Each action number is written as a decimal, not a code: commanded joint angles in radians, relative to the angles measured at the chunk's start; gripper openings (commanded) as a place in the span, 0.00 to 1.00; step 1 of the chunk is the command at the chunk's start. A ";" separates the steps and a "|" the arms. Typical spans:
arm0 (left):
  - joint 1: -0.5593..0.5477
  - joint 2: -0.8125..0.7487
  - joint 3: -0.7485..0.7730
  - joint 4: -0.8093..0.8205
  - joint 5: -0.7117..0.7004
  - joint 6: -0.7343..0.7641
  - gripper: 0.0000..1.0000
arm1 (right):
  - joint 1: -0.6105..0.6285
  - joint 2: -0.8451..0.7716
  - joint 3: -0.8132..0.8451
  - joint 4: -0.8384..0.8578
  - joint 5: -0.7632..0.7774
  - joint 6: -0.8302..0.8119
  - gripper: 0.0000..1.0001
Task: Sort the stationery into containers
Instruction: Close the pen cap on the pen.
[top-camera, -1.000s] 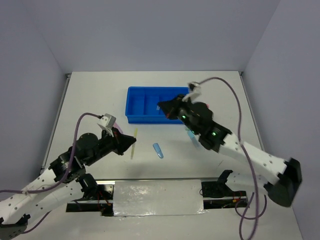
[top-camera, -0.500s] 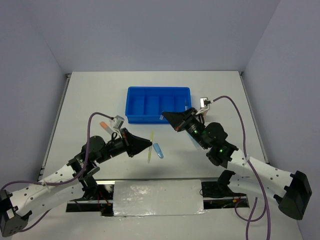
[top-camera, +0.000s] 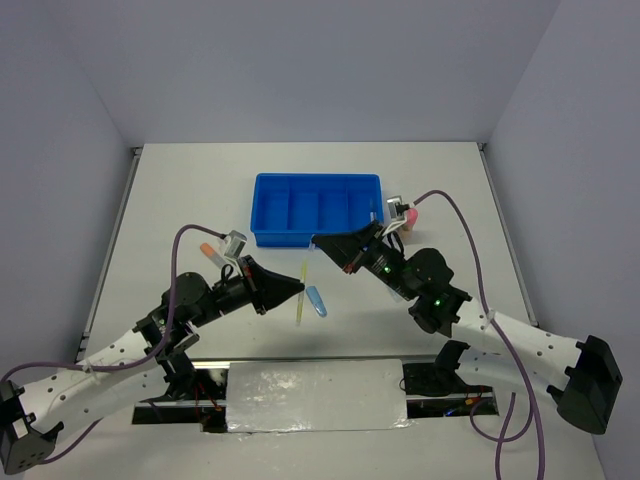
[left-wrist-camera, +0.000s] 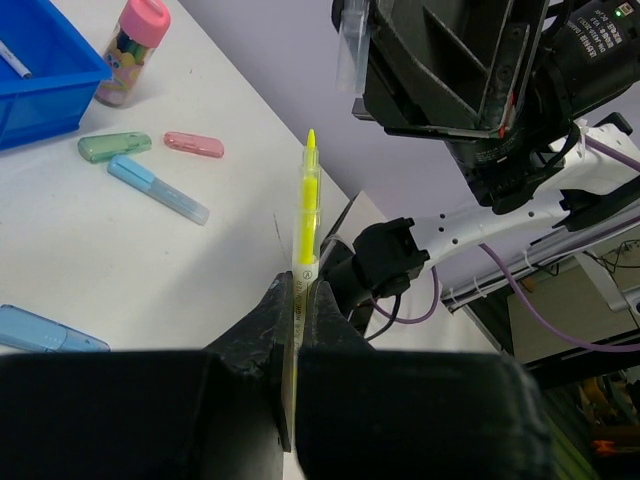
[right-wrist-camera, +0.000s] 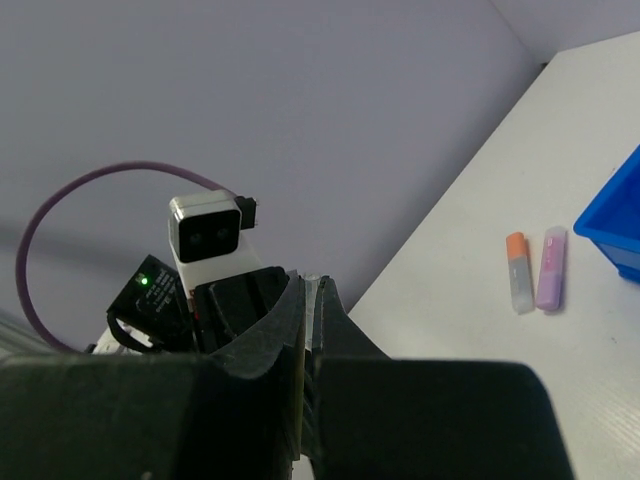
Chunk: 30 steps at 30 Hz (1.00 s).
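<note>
One light, stiff, likely slippery yellow pen (left-wrist-camera: 308, 205) is sitting pinched low on its barrel in the left end effector (left-wrist-camera: 300, 290); the right end effector (right-wrist-camera: 308, 300) is hovering clenched.

Glossy plastic tray (top-camera: 285, 238), matt white table (top-camera: 180, 200)

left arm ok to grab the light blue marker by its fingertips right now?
Probably not: the left gripper is shut on the yellow pen. The light blue marker itself lies uncovered nearby.
</note>
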 joint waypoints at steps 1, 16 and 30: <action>-0.004 -0.006 0.026 0.040 -0.003 0.026 0.00 | 0.016 0.021 0.024 0.054 -0.029 -0.030 0.00; -0.002 -0.018 0.016 0.029 -0.017 0.024 0.00 | 0.038 0.078 0.029 0.072 -0.028 -0.036 0.00; -0.002 -0.044 0.072 -0.031 -0.078 0.079 0.00 | 0.079 0.087 -0.002 0.068 -0.037 -0.043 0.00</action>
